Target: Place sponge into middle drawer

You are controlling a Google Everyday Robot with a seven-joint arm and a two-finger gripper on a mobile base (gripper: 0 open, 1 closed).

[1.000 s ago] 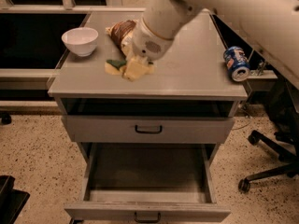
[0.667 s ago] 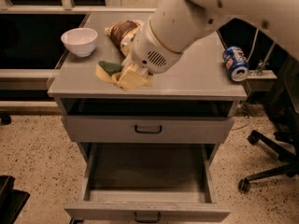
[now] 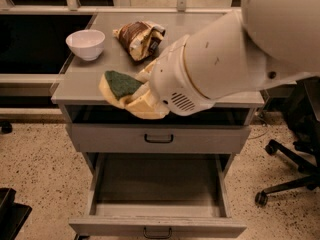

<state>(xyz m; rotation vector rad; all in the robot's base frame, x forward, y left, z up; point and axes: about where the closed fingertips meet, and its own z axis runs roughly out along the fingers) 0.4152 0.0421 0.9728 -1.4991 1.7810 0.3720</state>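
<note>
My gripper (image 3: pixel 131 98) is shut on the sponge (image 3: pixel 121 83), whose dark green face points up between the pale yellow fingers (image 3: pixel 145 109). It hangs over the front left edge of the cabinet top (image 3: pixel 85 81), above the drawers. The large white arm fills the upper right of the view and hides the right part of the top. The middle drawer (image 3: pixel 157 184) is pulled out below, with a bare grey floor and a small black handle (image 3: pixel 157 232) on its front.
A white bowl (image 3: pixel 85 43) and a brown and yellow snack bag (image 3: pixel 140 36) sit on the cabinet top behind the gripper. The shut upper drawer (image 3: pixel 158 138) is above the open one. An office chair base (image 3: pixel 287 164) stands at the right, and a dark object (image 3: pixel 10 214) at the bottom left.
The gripper has lifted the sponge off the cabinet top and carried it forward to the front edge. The arm has swung closer to the camera and now hides the soda can.
</note>
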